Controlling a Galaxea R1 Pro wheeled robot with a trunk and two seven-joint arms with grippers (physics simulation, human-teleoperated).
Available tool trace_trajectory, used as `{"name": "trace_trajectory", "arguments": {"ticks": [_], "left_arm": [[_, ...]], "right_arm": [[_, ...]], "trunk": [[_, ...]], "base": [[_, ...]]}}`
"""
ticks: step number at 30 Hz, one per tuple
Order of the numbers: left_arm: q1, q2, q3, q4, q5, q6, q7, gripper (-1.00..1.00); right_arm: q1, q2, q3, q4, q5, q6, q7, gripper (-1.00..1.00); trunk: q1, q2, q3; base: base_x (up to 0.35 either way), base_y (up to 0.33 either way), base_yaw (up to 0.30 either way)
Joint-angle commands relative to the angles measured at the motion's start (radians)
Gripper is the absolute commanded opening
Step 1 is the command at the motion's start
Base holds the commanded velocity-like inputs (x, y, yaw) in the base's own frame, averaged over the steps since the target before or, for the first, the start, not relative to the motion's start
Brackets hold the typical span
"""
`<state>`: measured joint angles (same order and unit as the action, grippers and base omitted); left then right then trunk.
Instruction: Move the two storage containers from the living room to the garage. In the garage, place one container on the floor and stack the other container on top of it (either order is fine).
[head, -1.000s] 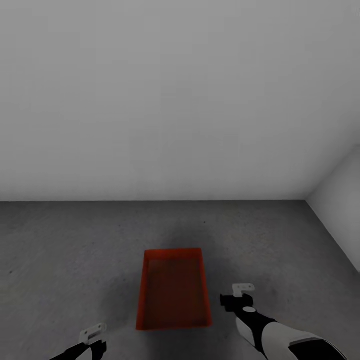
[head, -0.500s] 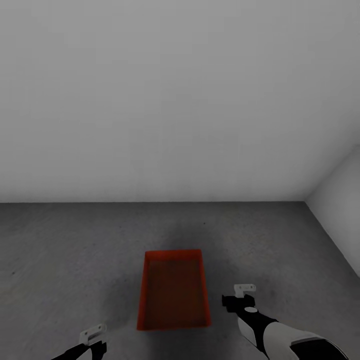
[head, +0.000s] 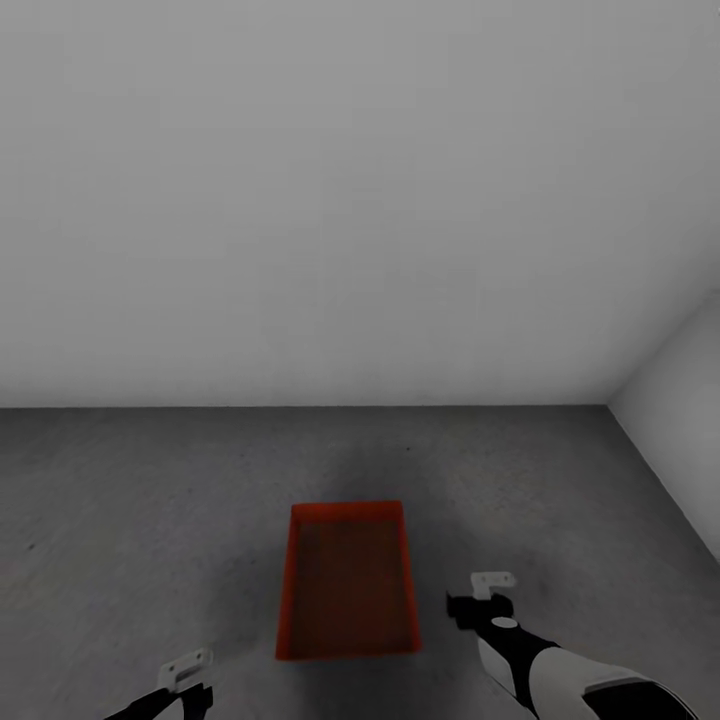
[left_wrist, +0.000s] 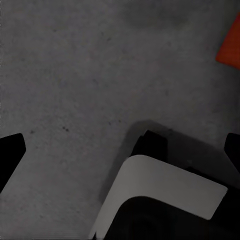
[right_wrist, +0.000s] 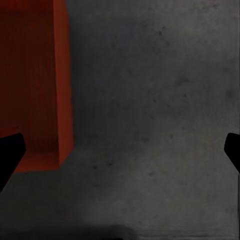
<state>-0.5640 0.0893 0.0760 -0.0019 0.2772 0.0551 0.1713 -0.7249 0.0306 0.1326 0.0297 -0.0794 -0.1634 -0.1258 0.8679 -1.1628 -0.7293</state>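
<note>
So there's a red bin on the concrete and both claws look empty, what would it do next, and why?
Probably back away and turn to fetch the second bin. One storage container sits on the garage floor near the wall corner, nothing visibly stacked on it. The left claw and right claw flank it, open and holding nothing.

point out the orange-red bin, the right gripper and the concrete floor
orange-red rectangular open-top bin (head: 347, 585), head view, inner bottom
right gripper (head: 488, 588), head view, between its fingertips
dark grey concrete floor (head: 130, 500), head view, bare patch left of the bin
</note>
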Motion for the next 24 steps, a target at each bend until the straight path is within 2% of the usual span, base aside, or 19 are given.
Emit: {"name": "trace_trajectory", "arguments": {"ticks": [1,8,12,16,17,20,24], "left_arm": [[0.000,0.000,0.007,0.000,0.000,0.003,0.002,1.00],[0.002,-0.001,0.007,-0.001,0.000,-0.002,0.002,1.00],[0.002,-0.002,0.007,-0.001,0.000,0.000,0.002,1.00],[0.003,-0.002,0.007,-0.001,-0.001,0.006,0.005,1.00],[0.003,-0.003,0.007,0.000,-0.001,0.008,0.004,1.00],[0.003,-0.003,0.007,0.000,-0.001,0.008,0.003,1.00],[0.003,-0.006,0.007,0.000,-0.001,0.007,0.001,1.00]], "right_arm": [[0.003,-0.001,0.009,0.003,-0.008,-0.003,-0.003,1.00],[0.066,-0.018,0.009,0.004,-0.008,0.007,0.000,1.00],[0.074,-0.020,0.009,0.004,-0.008,0.014,0.002,1.00],[0.141,-0.030,0.009,0.003,-0.008,0.016,-0.008,1.00],[0.202,-0.063,0.008,0.004,-0.009,0.016,-0.008,1.00],[0.217,-0.068,0.008,0.004,-0.009,0.015,-0.011,1.00],[0.273,-0.074,0.008,0.004,-0.010,0.020,-0.013,1.00]], "trunk": [[-0.004,0.007,0.003],[-0.031,0.056,0.025],[-0.046,0.084,0.037],[-0.061,0.112,0.050],[-0.065,0.119,0.053],[-0.077,0.140,0.062],[-0.092,0.168,0.075]], "base": [[0.000,0.000,0.000],[0.000,0.000,0.000],[0.000,0.000,0.000],[0.000,0.000,0.000],[0.000,0.000,0.000],[0.000,0.000,0.000],[0.000,0.000,0.000]]}}
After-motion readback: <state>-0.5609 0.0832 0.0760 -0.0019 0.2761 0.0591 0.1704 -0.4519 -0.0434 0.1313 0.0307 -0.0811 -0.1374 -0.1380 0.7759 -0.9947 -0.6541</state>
